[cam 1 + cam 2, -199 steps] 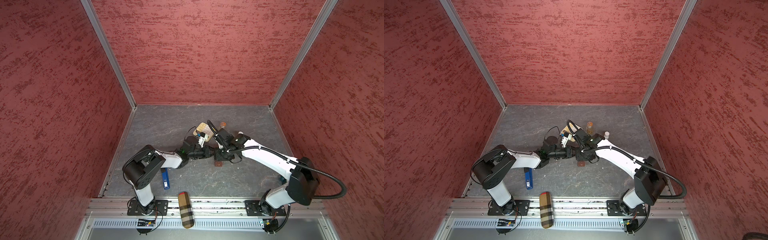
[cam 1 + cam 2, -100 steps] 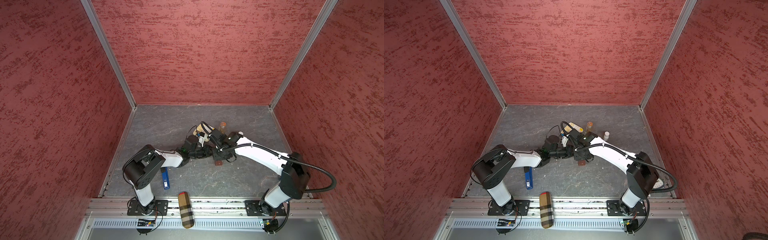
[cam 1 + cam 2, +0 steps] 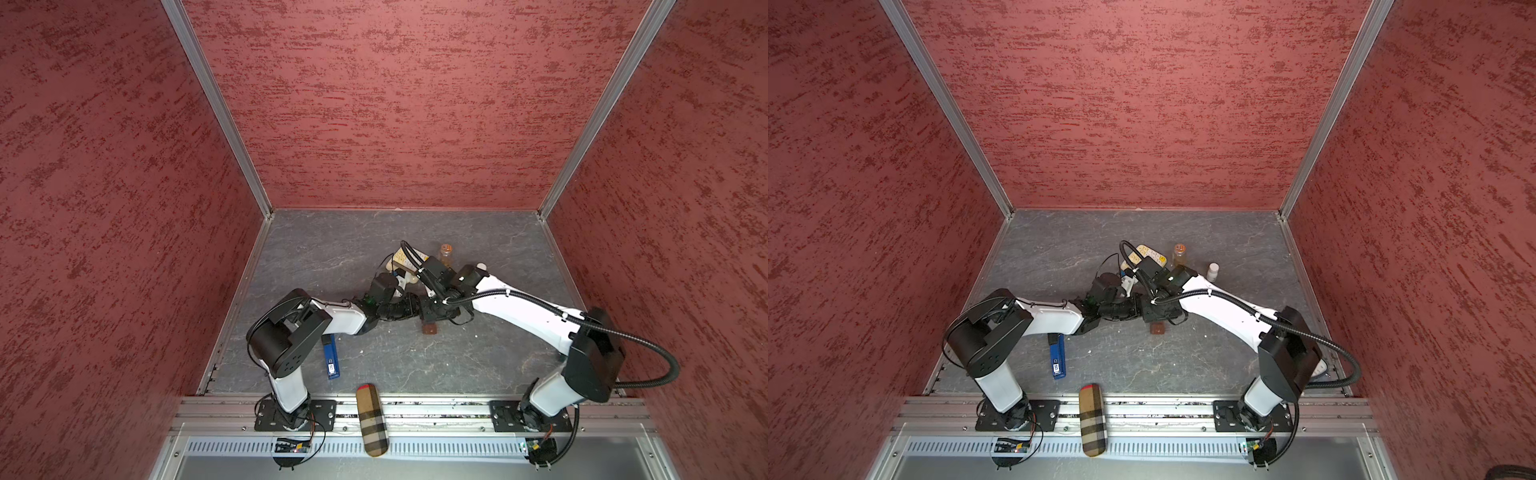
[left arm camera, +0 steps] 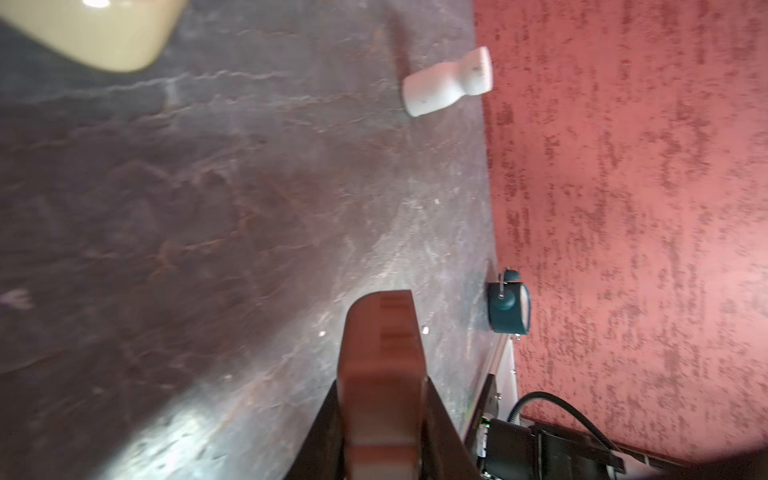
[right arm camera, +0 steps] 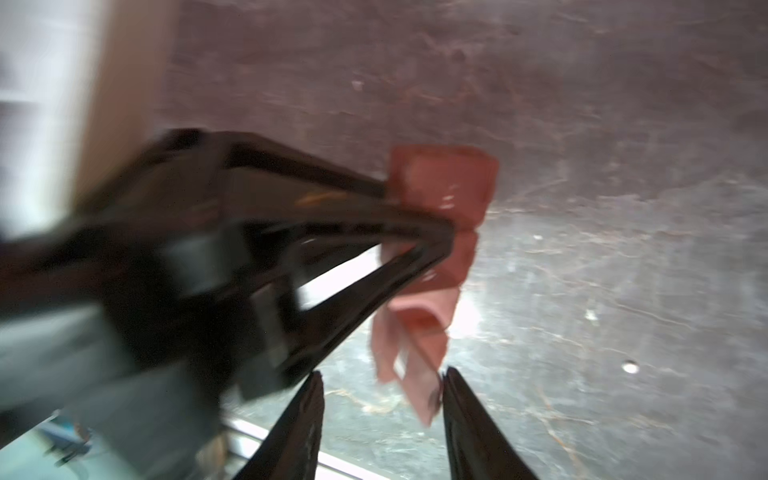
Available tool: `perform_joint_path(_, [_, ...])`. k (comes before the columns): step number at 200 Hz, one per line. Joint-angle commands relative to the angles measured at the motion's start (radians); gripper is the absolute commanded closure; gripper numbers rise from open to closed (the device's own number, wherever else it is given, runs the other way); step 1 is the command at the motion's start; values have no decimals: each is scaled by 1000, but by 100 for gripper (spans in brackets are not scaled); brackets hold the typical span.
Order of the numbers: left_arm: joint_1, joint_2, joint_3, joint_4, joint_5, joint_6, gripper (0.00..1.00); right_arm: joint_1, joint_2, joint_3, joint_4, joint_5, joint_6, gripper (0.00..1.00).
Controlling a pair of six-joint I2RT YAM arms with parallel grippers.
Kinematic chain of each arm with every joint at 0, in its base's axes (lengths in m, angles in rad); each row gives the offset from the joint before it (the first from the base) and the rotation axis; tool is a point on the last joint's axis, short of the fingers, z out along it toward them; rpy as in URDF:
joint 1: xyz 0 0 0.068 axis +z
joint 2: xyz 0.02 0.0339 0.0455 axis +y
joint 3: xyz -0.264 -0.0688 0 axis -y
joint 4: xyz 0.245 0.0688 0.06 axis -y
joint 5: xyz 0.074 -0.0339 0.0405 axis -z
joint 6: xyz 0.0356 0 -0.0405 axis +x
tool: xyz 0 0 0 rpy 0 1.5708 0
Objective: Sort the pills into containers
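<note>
The containers are one long dark brown strip box (image 4: 380,332), and my left gripper (image 4: 380,390) is shut on it and holds it just above the grey floor. In both top views only the box's end (image 3: 430,329) (image 3: 1157,329) shows, below the two grippers that meet mid-floor. The right wrist view shows the box (image 5: 440,187) with lids flipped up at its near end. My right gripper (image 5: 382,374) is open, and one raised lid lies close to one of its fingers. Tiny white pills (image 5: 630,367) (image 4: 424,330) (image 3: 1089,351) lie scattered on the floor.
Behind the grippers stand a cream calculator (image 3: 405,259) with yellow and white keys, an amber bottle (image 3: 446,253) and a small white bottle (image 3: 1212,272). A blue lighter-shaped thing (image 3: 331,359) lies near the left arm. A plaid case (image 3: 371,419) rests on the front rail. A teal clock (image 4: 509,307) stands by the wall.
My right arm has shifted a little at the box and its jaws have spread wider. My left gripper has lowered the box a little and moved it slightly left.
</note>
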Motion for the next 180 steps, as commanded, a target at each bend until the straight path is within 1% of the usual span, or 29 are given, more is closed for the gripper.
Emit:
perform_joint_path(1, [-8,6,3,5,-12,20,92,13,-39,-5,120,-103,-2,51])
perform_joint_path(51, [-7,1,0,3,-10,18,92,13,-37,-30,151,-142,1,52])
perform_joint_path(64, [-4,-3,-3,4,-9,17,92,11,-38,-32,149,-132,2,51])
perform_joint_path(72, [-2,-8,-7,39,-7,14,92,10,-46,-35,144,-118,5,51])
perform_joint_path(95, [9,-16,-23,63,5,2,92,-19,-76,-54,122,-71,22,44])
perform_joint_path(117, [17,-16,-39,89,22,-7,92,-65,-109,-110,144,-77,35,41])
perform_joint_path(140, [19,-14,-50,115,37,-16,92,-106,-118,-171,187,-106,41,41])
perform_joint_path(180, [24,-14,-59,133,50,-22,92,-135,-118,-225,236,-151,45,46])
